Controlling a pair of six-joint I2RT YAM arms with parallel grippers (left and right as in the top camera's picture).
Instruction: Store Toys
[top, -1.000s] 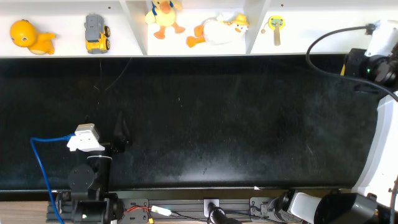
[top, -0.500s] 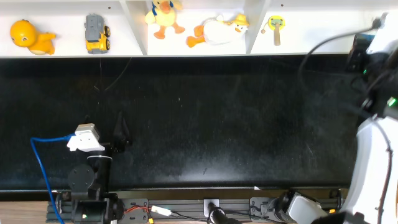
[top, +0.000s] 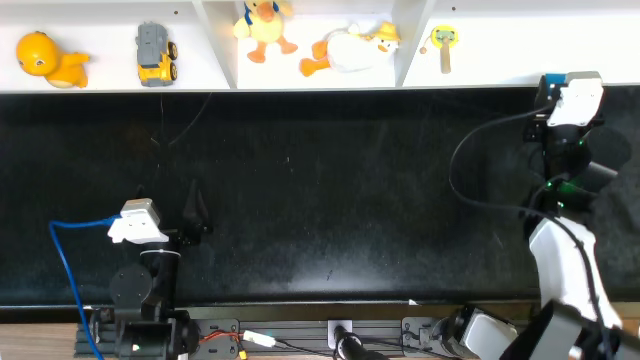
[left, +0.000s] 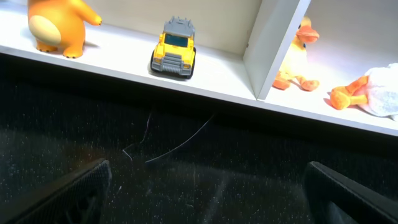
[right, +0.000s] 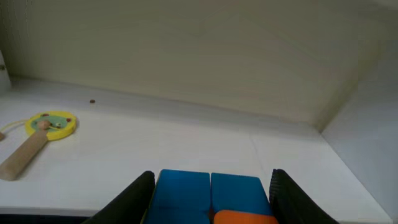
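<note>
A black tabletop (top: 330, 200) is bordered by a white compartmented shelf (top: 200, 75). The left gripper (left: 205, 186) is held over the tabletop, fingers spread apart. A blue block toy with an orange part (right: 208, 193) is clamped in the right gripper (right: 212, 177) at the shelf's right compartment, near a wooden paddle with a yellow-green head (right: 37, 134).

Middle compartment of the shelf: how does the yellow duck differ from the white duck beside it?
The yellow duck sits upright; the white duck lies flat on its side. The yellow duck's body is yellow, the white duck's white. The yellow duck is nearer the compartment of the truck, the white duck nearer that of the wooden paddle. Both look like plush toys with orange feet and share the middle compartment.
</note>
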